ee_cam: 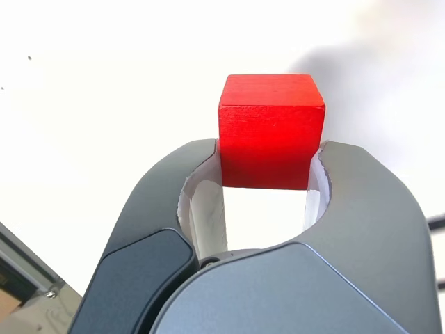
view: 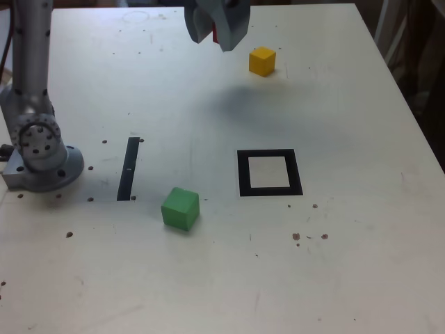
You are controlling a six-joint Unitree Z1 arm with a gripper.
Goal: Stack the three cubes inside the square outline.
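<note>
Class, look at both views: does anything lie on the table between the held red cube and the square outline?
Nothing visible does. The gripper holds the red cube above the table; the square outline is empty, with the yellow cube and green cube off to the sides.

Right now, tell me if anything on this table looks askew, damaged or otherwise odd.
Nothing looks damaged or spilled. The green cube sits turned at an angle to the square outline, off toward the exterior view's left. The yellow cube stands farther back. The gripper holds the red cube squarely. Small dark specks dot the table.
</note>
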